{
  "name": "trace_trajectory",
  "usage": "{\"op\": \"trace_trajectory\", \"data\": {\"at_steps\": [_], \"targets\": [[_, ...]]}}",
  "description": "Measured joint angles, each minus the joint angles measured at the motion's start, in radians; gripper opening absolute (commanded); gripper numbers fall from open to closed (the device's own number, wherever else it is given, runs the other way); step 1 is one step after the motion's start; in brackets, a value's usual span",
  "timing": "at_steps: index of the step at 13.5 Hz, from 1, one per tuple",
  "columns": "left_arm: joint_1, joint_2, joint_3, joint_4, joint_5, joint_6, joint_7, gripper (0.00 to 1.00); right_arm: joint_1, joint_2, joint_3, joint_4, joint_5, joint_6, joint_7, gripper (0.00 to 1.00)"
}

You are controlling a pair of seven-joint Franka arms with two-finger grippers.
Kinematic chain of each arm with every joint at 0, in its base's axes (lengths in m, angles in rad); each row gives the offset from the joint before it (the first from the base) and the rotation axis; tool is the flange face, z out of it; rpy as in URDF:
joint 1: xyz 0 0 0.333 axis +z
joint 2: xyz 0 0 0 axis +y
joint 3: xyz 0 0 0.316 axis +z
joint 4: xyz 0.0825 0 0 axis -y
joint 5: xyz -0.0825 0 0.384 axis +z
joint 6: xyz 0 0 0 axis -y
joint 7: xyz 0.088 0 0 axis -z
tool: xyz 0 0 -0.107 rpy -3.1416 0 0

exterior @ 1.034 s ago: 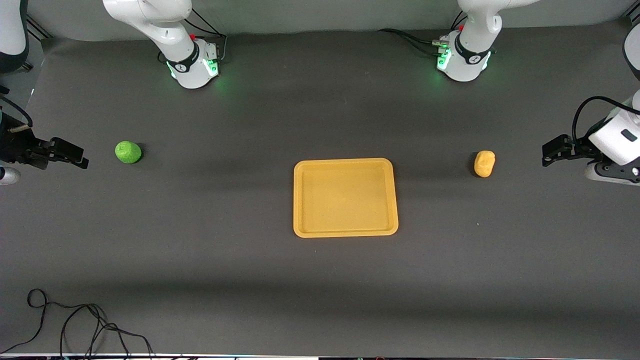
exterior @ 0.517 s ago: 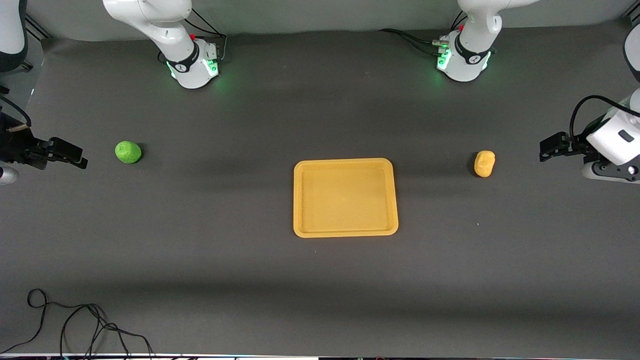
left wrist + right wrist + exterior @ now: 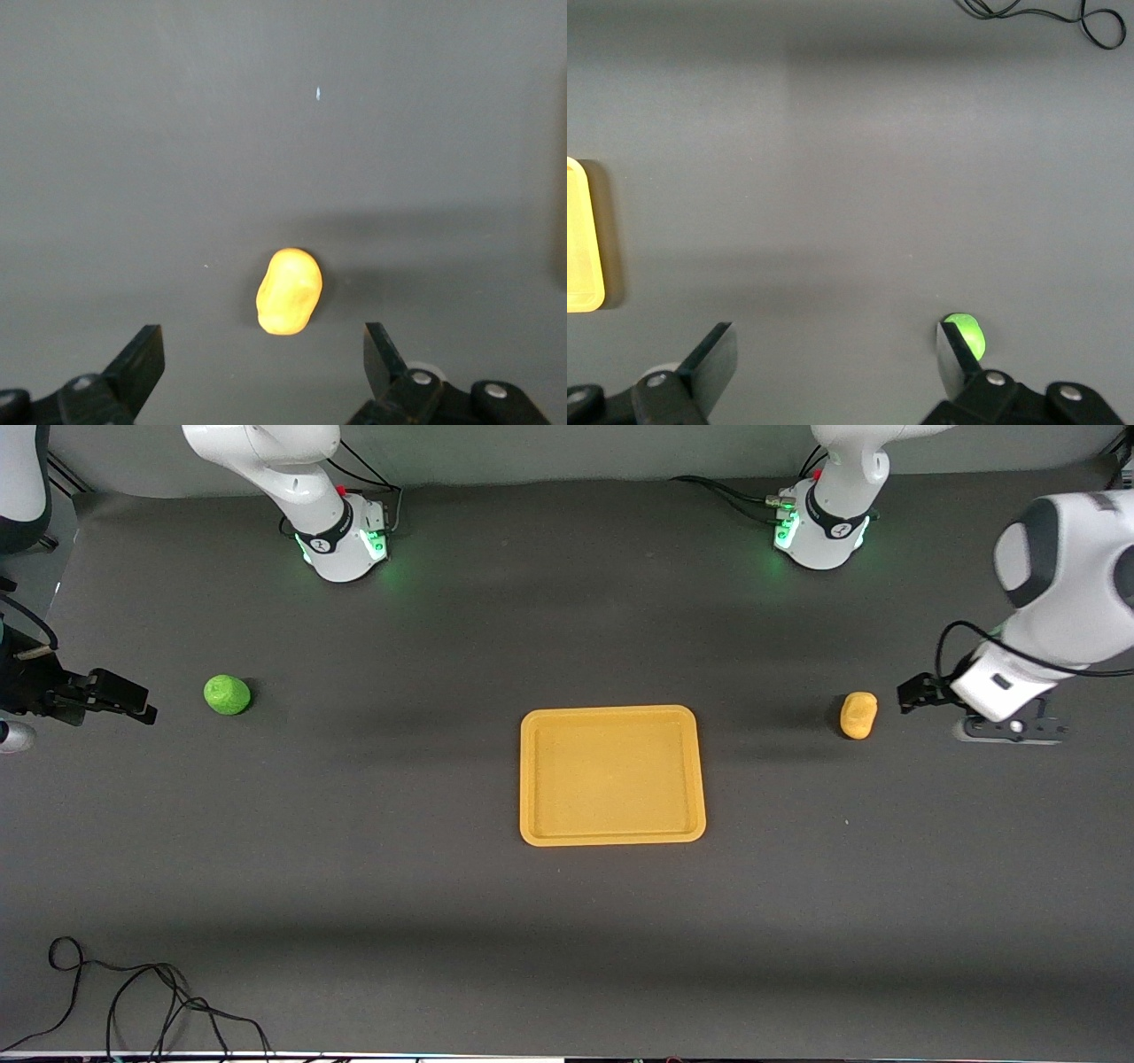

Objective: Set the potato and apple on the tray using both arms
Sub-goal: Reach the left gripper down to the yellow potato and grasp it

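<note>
The yellow-orange potato [image 3: 858, 716] lies on the dark table toward the left arm's end; it also shows in the left wrist view [image 3: 289, 291]. My left gripper [image 3: 912, 693] is open and empty, still high above the table. The green apple [image 3: 227, 694] lies toward the right arm's end; in the right wrist view [image 3: 967, 334] one finger partly hides it. My right gripper [image 3: 124, 701] is open and empty, a short way from the apple at the table's end. The yellow-orange tray [image 3: 611, 775] lies empty at mid-table; its edge shows in the right wrist view [image 3: 582, 237].
A loose black cable [image 3: 133, 1001] lies at the table's near edge toward the right arm's end, also in the right wrist view [image 3: 1045, 16]. The two arm bases [image 3: 345, 540] [image 3: 819, 531] stand along the table's edge farthest from the front camera.
My left arm has swung in from the table's end, bringing its open gripper lower and nearer the potato, but still well above it. The right gripper has barely moved. Potato, apple and tray stay put.
</note>
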Motion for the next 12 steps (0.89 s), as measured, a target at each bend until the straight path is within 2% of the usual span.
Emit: {"op": "trace_trajectory", "data": {"at_steps": [3,7,8,9,10,11,12], "targets": [[-0.001,0.047,-0.003,-0.157,0.000,0.133,0.003,0.98,0.000,0.001,-0.003,-0.007,0.000,-0.008,-0.007,1.00],[-0.003,0.207,-0.011,-0.179,0.000,0.258,0.054,0.98,-0.001,-0.004,-0.048,-0.038,0.000,-0.007,-0.056,1.00],[-0.004,0.255,-0.011,-0.179,0.001,0.318,0.078,0.85,0.000,-0.012,-0.071,-0.055,-0.001,0.001,-0.089,1.00],[-0.004,0.300,-0.011,-0.178,0.002,0.371,0.097,0.60,0.000,-0.028,-0.101,-0.086,-0.001,0.022,-0.135,1.00],[-0.004,0.340,-0.011,-0.176,0.002,0.407,0.114,0.46,-0.001,-0.054,-0.137,-0.130,-0.001,0.053,-0.183,1.00],[-0.004,0.369,-0.011,-0.174,0.002,0.423,0.127,0.27,-0.002,-0.092,-0.175,-0.190,-0.005,0.084,-0.222,1.00],[-0.004,0.377,-0.011,-0.169,0.003,0.421,0.133,0.14,-0.004,-0.143,-0.210,-0.261,-0.020,0.111,-0.248,1.00]]}}
